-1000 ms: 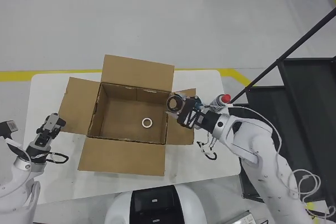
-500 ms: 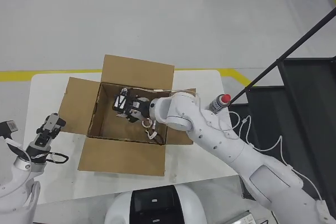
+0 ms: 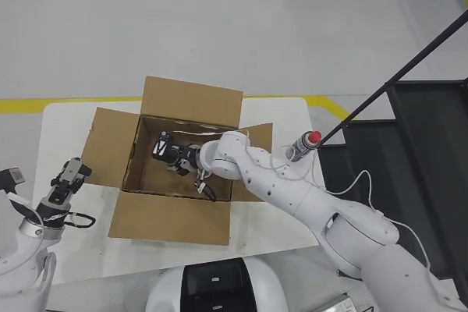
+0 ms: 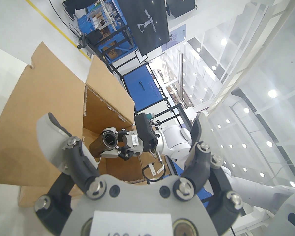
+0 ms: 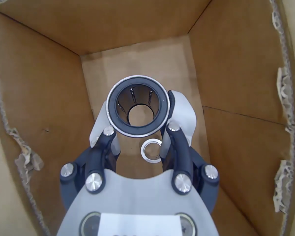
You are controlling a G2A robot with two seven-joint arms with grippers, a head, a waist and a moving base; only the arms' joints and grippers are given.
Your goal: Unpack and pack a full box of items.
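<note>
The open cardboard box stands in the middle of the white table. My right gripper is inside it near the back wall, shut on a metal cylinder bearing with a black-rimmed hollow end. The right gripper holds it sideways above the box floor. A small metal ring lies flat on that floor just below. My left gripper hangs open outside the box's left flap, nothing between its fingers. From there the bearing shows inside the box.
A red-capped spray can stands on the table to the right of the box. All four flaps of the box are folded outward. A black metal frame rises beside the table's right side. Bare table lies left of the box.
My right arm has swung from the box's right edge into the box, carrying the bearing leftward and lower. The left arm has not moved.
</note>
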